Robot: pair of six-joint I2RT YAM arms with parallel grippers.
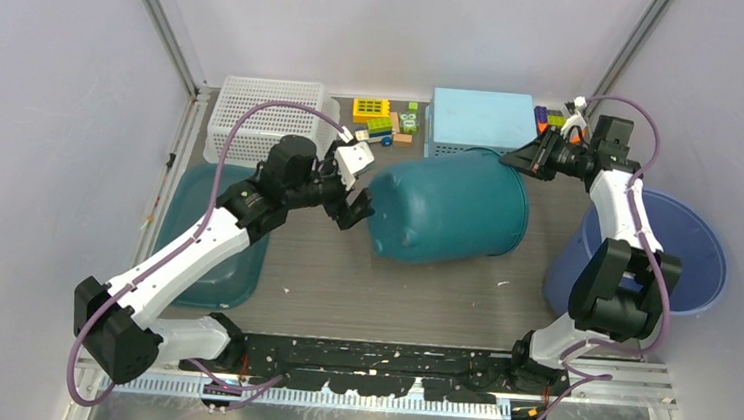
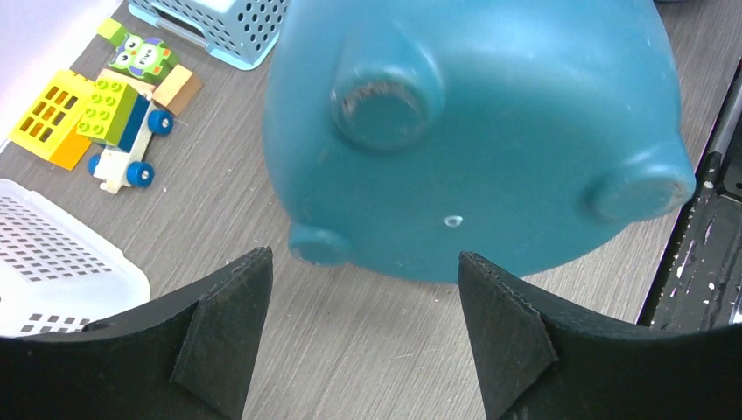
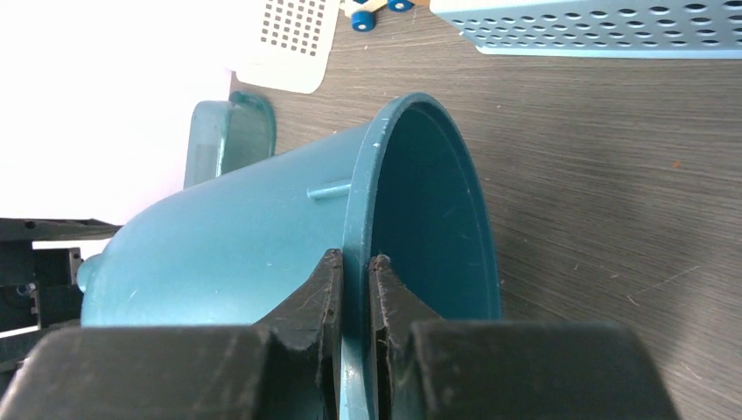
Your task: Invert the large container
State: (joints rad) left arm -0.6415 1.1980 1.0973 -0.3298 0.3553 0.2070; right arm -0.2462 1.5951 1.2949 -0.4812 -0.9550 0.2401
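The large container (image 1: 448, 216) lies on its side in the middle of the desk (image 1: 342, 288), with its footed base towards my left arm and its open mouth towards the right. The right jaws are clamped on the rim (image 3: 356, 201) at the far side of the mouth, one finger inside the wall and one outside. The left jaws are spread wide just short of the base, and as far as I can tell they touch nothing.

My main worry is that pinch. The rim is thin and smooth, and I judge that much of the tub's weight will hang from it once I lift. If the wall slides out between the fingers, the container drops. Being round, it could then roll to the near edge of the desk, or back into the perforated box (image 1: 480, 118) and the toy blocks (image 1: 380, 120) behind it.

The left side is the second risk. The base is rounded and far wider than those jaws, so they can only push against it or one of its feet (image 2: 381, 105). An off-centre push would spin the tub about the right grip and twist it loose.

Last is the swing itself. The mouth is near the blue bucket (image 1: 691, 245), and a rim catching there would stall the turn or leave the container tilted rather than flat on its mouth.
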